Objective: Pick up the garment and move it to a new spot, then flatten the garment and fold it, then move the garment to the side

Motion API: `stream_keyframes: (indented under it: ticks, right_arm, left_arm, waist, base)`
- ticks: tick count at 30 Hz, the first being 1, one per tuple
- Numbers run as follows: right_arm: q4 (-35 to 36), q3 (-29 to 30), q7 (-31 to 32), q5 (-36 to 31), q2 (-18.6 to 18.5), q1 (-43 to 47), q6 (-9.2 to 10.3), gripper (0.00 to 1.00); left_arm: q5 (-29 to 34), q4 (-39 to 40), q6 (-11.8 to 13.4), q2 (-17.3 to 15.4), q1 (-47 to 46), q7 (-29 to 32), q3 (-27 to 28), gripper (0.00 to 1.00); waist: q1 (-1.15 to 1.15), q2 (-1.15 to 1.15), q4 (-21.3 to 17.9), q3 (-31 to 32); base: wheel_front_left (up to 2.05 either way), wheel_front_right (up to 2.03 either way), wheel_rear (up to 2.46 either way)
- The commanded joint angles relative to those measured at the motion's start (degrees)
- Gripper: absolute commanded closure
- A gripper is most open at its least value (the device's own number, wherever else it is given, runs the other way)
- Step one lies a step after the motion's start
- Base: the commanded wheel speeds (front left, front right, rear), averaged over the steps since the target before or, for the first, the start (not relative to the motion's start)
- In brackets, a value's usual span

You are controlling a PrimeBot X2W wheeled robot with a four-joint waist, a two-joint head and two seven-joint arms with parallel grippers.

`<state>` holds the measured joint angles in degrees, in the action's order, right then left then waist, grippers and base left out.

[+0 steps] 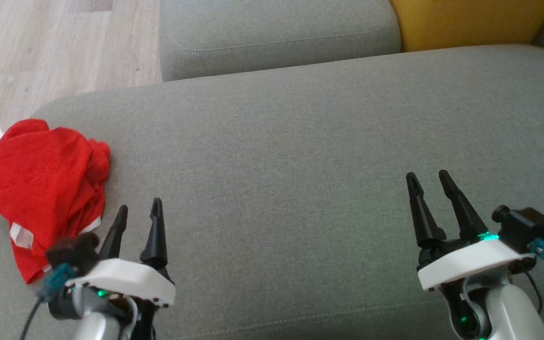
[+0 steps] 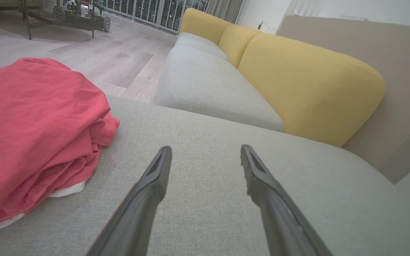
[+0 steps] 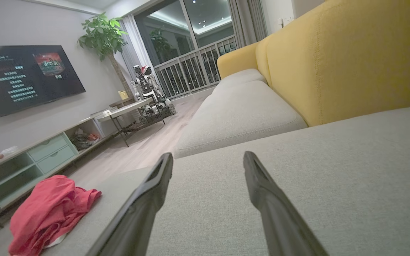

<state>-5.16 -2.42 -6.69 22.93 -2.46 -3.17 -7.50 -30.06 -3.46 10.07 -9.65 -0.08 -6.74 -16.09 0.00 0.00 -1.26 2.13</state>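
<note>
Left pincer point(image 1: 140, 204) wide open, empty — right pincer point(image 1: 427, 174) likewise, garment point(image 1: 40, 184) untouched

Grey sofa seat point(image 1: 300, 141), yellow back cushion point(image 1: 470, 21) — pale wood floor point(image 1: 40, 47) beside

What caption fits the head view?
Open left tool and right tool over grey sofa cushion; crumpled red garment lies at its left edge.

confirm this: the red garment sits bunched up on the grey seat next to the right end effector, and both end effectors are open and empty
Wrong side: the garment lies next to the left end effector, not the right end effector; the head view shows it. The rest stands: bunched on the grey seat, both open and empty.
</note>
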Motion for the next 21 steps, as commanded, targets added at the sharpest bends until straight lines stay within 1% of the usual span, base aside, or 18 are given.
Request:
stream_keyframes:
  ticks: [1,12,13,21]
  right_arm:
    - [2.2,-1.2,-0.9,-2.2,-0.4,-2.5,0.01,0.00]
    - [3.1,-2.0,-2.8,-10.5,-0.4,-3.2,0.01,0.00]
    - [3.1,-2.0,-2.8,-10.5,-0.4,-3.2,0.01,0.00]
    - [4.0,-2.2,-4.2,-16.4,-0.4,-3.3,0.01,0.00]
  left_arm:
    - [2.0,2.0,1.0,-1.5,-3.2,-1.0,0.5,0.00]
    - [8.9,3.1,7.7,-4.7,-4.8,-2.8,-5.9,0.00]
    - [8.9,3.1,7.7,-4.7,-4.8,-2.8,-5.9,0.00]
    - [13.6,4.1,11.9,-6.8,-5.6,-4.1,-10.0,0.00]
  waist:
    - [0.00,0.00,0.0,0.1]
    - [0.00,0.00,-0.3,0.5]
    - [0.00,0.00,-0.3,0.5]
    - [0.00,0.00,-0.6,0.8]
  base:
    - [0.00,0.00,0.00]
    - [0.00,0.00,0.00]
    - [0.00,0.00,0.00]
    - [0.00,0.00,0.00]
